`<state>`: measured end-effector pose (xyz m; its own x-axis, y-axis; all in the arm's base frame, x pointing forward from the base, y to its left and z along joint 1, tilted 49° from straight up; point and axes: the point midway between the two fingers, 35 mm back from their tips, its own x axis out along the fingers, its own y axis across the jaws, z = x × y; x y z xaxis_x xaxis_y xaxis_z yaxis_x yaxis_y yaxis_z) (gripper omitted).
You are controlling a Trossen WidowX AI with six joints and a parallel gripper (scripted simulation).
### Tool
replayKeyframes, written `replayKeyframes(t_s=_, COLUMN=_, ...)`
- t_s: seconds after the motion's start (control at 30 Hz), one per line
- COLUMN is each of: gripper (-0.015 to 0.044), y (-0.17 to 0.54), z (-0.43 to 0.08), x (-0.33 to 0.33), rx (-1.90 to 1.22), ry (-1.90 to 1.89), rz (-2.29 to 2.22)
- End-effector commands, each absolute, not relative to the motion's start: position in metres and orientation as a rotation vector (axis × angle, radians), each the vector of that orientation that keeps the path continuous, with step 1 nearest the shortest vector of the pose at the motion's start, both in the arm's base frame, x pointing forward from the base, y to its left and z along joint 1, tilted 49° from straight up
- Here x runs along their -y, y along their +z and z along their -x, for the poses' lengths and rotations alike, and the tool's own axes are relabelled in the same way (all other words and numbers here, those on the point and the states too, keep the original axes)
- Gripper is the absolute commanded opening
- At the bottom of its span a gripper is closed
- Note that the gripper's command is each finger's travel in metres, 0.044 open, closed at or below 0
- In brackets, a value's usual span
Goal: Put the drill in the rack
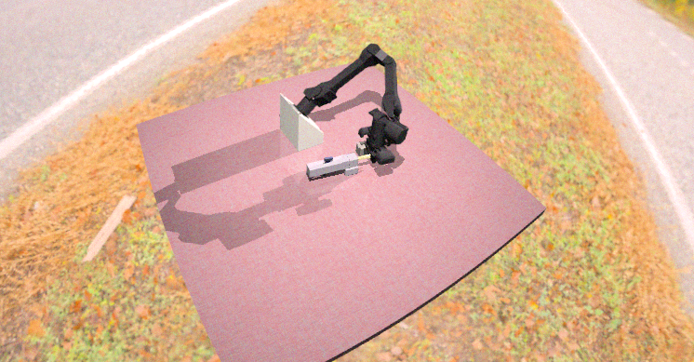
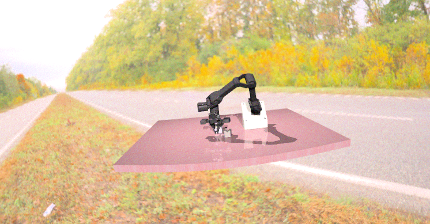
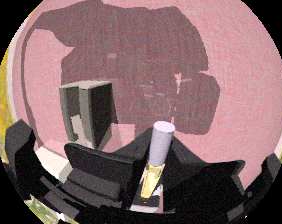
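Note:
The grey housing (image 1: 331, 166) has a dark blue key (image 1: 327, 158) on its top. The drill has a yellow shank and a thicker lavender part (image 3: 162, 142); its yellow shank (image 1: 364, 157) (image 3: 152, 181) shows between the housing's end and my gripper. My gripper (image 1: 372, 155) (image 2: 217, 131) (image 3: 157, 132) points down, low over the table, and is shut on the drill just past the housing's end. How much of the drill is inside the housing is hidden. The rack (image 1: 360, 148) (image 2: 227, 132) (image 3: 96, 112), a small grey notched block, stands close beside the gripper, on the base side.
The arm's white wedge-shaped base (image 1: 297, 128) (image 2: 255, 121) (image 3: 54, 163) stands behind the housing and the rack in the top view. The pink table (image 1: 368, 243) (image 2: 168, 153) carries everything, with the arm's shadow across it. The table's far edge runs behind the arm.

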<state>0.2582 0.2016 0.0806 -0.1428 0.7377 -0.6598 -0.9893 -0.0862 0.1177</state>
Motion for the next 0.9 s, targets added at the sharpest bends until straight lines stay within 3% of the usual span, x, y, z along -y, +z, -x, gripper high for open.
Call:
replayKeyframes(t_s=0.0, gripper=0.0000, y=0.089, z=-0.260, x=-0.206, rx=-0.639, ry=1.611, rz=0.522)
replayKeyframes(t_s=0.87, gripper=0.0000, y=0.119, z=-0.261, x=-0.230, rx=-0.636, ry=1.611, rz=0.521)
